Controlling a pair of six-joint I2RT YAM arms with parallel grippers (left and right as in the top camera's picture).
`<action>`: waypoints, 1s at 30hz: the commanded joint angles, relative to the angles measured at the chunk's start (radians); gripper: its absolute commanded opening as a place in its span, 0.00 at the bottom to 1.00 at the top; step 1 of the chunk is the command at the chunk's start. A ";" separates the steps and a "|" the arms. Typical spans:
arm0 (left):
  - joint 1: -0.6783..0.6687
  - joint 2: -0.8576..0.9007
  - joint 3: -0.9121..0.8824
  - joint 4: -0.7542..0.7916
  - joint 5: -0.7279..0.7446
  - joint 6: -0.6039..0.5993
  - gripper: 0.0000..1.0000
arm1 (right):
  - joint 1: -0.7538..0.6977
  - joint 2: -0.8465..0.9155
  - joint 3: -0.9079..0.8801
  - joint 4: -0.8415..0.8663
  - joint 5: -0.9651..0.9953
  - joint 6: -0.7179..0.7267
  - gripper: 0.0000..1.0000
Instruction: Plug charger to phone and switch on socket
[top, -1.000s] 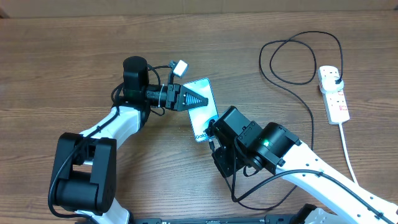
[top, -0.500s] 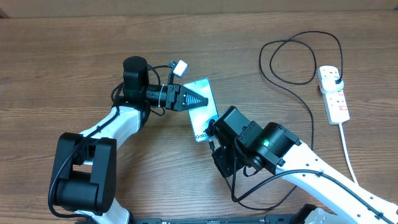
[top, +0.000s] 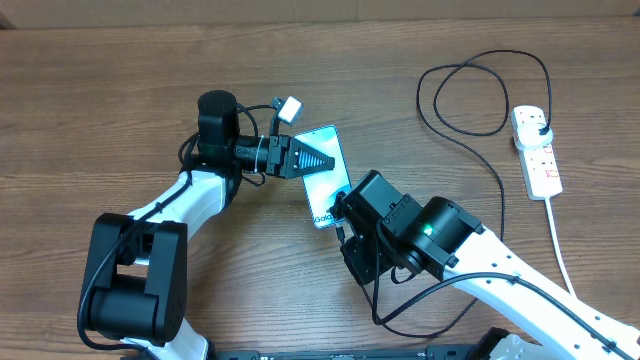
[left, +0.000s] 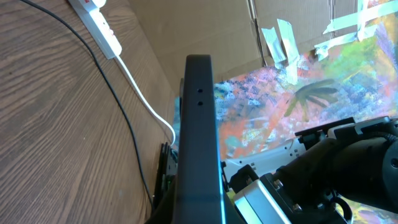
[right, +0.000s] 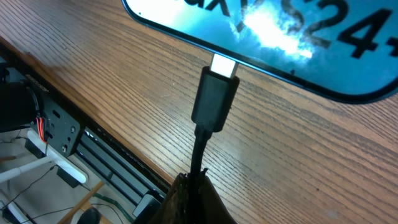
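The phone (top: 326, 178) is held tilted above mid-table with its blue-teal screen lit. My left gripper (top: 328, 161) is shut on it; in the left wrist view the phone (left: 199, 118) runs edge-on straight out from between the jaws. My right gripper (right: 198, 182) is shut on the charger (right: 214, 99) just behind its connector. The connector's silver tip touches the phone's (right: 280, 28) edge. From overhead the right gripper (top: 341, 208) sits at the phone's near end. The charger cable (top: 470, 95) loops back to its plug in the white socket (top: 536, 152) at the right.
The socket's thick white cord (top: 562, 250) runs toward the front right. The right arm (top: 430, 240) covers the table's front middle, and the left arm's base (top: 130, 280) stands front left. The table's front edge (right: 93, 124) is close below the right gripper.
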 joint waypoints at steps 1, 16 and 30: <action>-0.006 0.005 0.007 0.003 0.030 0.020 0.04 | 0.004 -0.004 0.031 0.036 0.048 -0.002 0.04; -0.006 0.005 0.007 0.000 0.030 0.019 0.04 | 0.004 -0.008 0.031 0.066 0.189 0.000 0.04; 0.225 0.005 0.007 -0.018 0.010 0.019 0.04 | 0.006 0.019 -0.098 0.232 0.190 0.034 0.49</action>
